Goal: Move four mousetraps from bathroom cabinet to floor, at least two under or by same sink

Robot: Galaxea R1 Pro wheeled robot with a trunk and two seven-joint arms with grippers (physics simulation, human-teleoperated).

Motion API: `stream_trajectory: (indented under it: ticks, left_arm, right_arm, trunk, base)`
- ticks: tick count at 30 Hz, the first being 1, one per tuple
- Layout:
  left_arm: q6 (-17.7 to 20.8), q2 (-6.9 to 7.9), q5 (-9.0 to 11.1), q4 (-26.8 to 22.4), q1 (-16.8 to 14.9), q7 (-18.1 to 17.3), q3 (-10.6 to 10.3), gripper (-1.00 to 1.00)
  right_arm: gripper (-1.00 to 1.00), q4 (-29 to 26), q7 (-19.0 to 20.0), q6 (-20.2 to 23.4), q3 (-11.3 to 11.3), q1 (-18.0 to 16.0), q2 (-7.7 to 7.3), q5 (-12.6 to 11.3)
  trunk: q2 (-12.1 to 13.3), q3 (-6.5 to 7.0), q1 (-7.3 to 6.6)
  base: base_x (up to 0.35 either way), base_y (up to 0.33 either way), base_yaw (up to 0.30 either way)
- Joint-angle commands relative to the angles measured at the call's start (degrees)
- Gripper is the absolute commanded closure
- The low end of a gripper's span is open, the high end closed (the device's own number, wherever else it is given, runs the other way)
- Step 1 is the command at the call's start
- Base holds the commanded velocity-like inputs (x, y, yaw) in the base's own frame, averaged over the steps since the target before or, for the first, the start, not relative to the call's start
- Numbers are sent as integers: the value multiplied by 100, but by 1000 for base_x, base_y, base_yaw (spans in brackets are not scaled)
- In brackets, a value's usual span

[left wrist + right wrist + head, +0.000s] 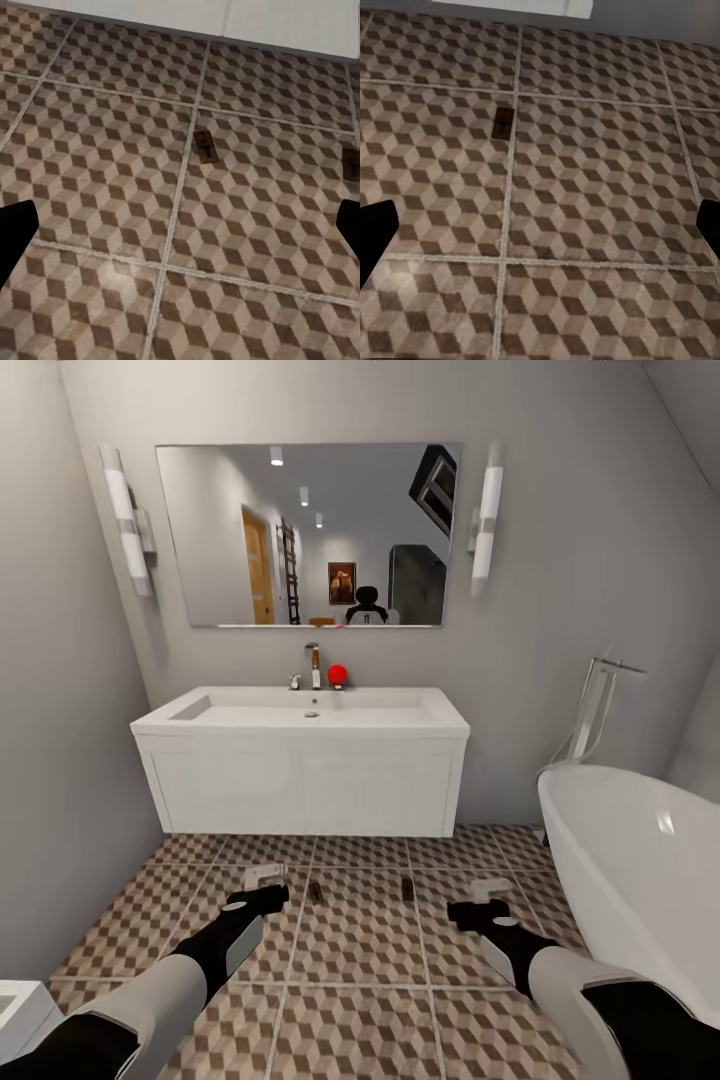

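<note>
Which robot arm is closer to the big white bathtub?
The right one. The right pincer hangs over the floor tiles just beside the bathtub, while the left pincer is across the floor, over toward the wall on the far side from the tub.

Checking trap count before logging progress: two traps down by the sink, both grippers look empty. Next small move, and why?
Probably back off and turn toward the cabinet for the other two. Two mousetraps lie flat on the bathroom floor just in front of the sink. The left gripper and right gripper hover open above the tiles, holding nothing.
</note>
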Motion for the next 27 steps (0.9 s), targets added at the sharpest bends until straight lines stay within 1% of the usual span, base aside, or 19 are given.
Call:
stream_trajectory:
  ticks: [1,5,10,27]
  left_arm:
    - [26,4,37,-13,-2,43,-48,-100]
    - [18,4,39,-24,-1,36,-48,-100]
    - [6,3,40,-37,-1,29,-48,-100]
    - [55,-11,19,-35,-3,-25,-74,-100]
  right_arm:
    - [-100,17,41,-29,45,-7,-20,-20]
    - [-100,17,159,-31,47,-8,-80,-20]
    - [-100,17,188,-31,47,-6,-101,-20]
    - [-100,17,186,-47,49,-4,-96,-21]
  trunk:
    - [39,12,-23]
    - [199,84,-111]
    - [400,174,-221]
    - [1082,479,-594]
  base:
    - [0,0,0]
    - [0,0,0]
    - [0,0,0]
    - [0,0,0]
